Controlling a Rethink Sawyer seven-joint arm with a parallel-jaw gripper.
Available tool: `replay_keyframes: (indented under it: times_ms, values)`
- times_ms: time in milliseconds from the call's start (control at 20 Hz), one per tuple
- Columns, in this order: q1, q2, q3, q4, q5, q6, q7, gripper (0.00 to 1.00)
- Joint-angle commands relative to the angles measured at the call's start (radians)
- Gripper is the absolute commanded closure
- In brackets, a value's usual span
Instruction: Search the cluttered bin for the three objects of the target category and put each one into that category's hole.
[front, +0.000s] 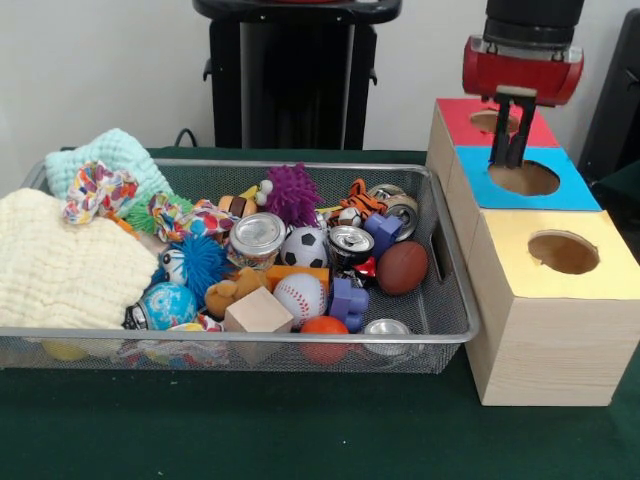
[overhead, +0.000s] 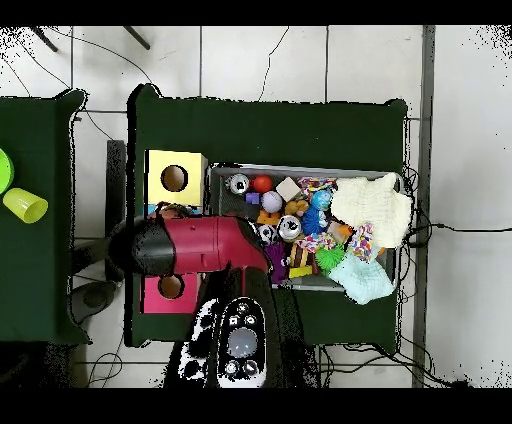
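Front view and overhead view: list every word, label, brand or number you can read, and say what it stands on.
No text can be read in either view.
Cans in the mesh bin: their printing is too blurred to read.
Globe ball: map markings only, no legible lettering.
Wooden boxes with coloured tops: no writing shows.
Robot arm: no legible marking.

No text, label, brand, number or sign can be read anywhere. The cans in the wire bin carry print, but it is too small to be made out.
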Motion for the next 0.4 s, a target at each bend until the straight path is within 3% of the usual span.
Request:
replay_keyframes:
  times_ms: [50, 200, 400]
  values:
    - [-0.075, -0.196, 0.058, -0.061, 0.050, 0.429, -0.028, 1.00]
    - [-0.075, -0.237, 0.055, -0.100, 0.048, 0.514, -0.021, 1.00]
    - [-0.106, -0.244, 0.088, -0.086, 0.050, 0.492, -0.070, 1.00]
